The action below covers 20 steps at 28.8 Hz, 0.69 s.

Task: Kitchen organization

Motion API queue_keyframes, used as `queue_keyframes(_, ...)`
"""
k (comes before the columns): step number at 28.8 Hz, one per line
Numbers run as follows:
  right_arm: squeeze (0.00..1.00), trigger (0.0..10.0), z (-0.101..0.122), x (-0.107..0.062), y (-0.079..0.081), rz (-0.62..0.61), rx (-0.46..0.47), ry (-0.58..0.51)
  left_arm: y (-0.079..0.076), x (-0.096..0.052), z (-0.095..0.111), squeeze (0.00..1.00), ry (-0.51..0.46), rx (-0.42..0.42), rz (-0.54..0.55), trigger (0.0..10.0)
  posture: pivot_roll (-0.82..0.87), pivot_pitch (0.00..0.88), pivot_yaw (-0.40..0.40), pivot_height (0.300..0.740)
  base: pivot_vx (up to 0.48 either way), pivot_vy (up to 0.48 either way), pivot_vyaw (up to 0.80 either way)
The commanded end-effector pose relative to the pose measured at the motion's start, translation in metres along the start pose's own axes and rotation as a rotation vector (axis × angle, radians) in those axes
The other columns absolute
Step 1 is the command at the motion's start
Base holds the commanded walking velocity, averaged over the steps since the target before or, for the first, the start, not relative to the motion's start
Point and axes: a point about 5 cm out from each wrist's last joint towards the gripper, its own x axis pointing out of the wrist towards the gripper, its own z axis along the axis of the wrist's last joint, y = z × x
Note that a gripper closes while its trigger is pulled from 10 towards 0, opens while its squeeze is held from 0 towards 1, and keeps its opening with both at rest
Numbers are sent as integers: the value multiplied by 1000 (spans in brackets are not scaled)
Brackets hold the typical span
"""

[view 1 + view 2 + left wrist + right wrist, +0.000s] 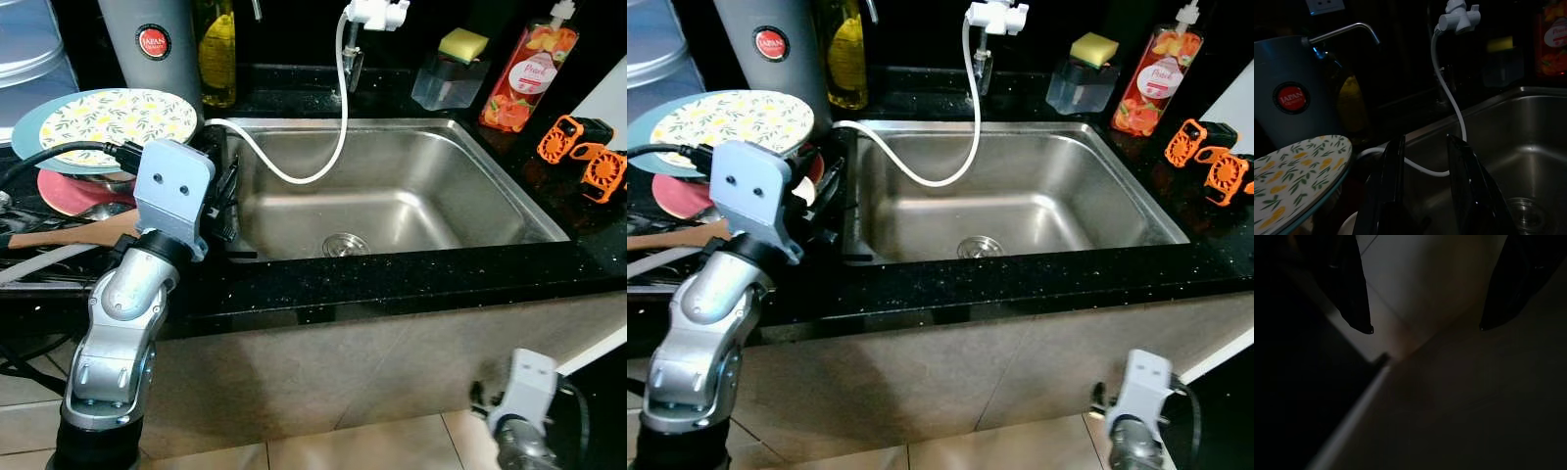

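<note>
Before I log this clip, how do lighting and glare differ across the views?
Eye views: well lit and sharp, with bright glare on the steel sink. Left wrist view: dim, though the left gripper, open, and the floral plate read clearly. Right wrist view: very dark, the right gripper open above shaded floor.

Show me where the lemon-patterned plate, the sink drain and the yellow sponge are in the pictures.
lemon-patterned plate [118, 116]: left eye view, middle of its printed face.
sink drain [344, 243]: left eye view, centre of the strainer.
yellow sponge [462, 44]: left eye view, its top face.
</note>
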Motion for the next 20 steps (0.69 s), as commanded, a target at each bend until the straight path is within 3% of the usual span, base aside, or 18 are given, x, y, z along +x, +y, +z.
queue_keyframes(1, 0, 10000, 18, 4, -14, -95, 70, -68, -1, 0, 0, 0, 7, 13, -22, 10000, 80, 0, -84, 740, 0, 0, 0)
queue_keyframes(2, 0, 10000, 18, 4, -14, -95, 70, -68, -1, 0, 0, 0, 7, 13, -22, 10000, 80, 0, -84, 740, 0, 0, 0)
queue_keyframes(4, 0, 10000, 50, 7, -26, -165, 133, -207, -1, 0, 0, 0, 7, 11, -26, 10000, 75, 0, -78, 740, 0, 0, 0)
queue_keyframes(8, 0, 10000, 72, 6, -30, -197, 172, -303, -1, 0, 0, 0, 6, 13, -33, 10000, 70, 0, -70, 740, 0, 0, 0)
queue_keyframes(10, 0, 10000, 95, 3, -36, -227, 173, -396, -1, 1, 0, 0, 5, 12, -38, 10000, 67, 0, -67, 740, 0, 0, 0)
queue_keyframes(13, 0, 10000, 134, -5, -45, -260, 174, -546, 0, 2, 1, 0, 4, 14, -45, 10000, 64, 0, -55, 740, 0, 0, 0)
queue_keyframes(16, 0, 10000, 150, -9, -49, -276, 188, -599, 1, 3, 1, 0, 4, 15, -47, 10000, 60, 0, -51, 740, 0, 0, 0)
queue_keyframes(19, 0, 10000, 208, -30, -67, -338, 251, -794, 3, 5, 1, 0, 2, 23, -53, 10000, 52, 0, -38, 740, 0, 0, 0)
queue_keyframes(20, 0, 10000, 208, -30, -67, -338, 251, -794, 3, 5, 1, 0, 2, 23, -53, 10000, 52, 0, -38, 740, 0, 0, 0)
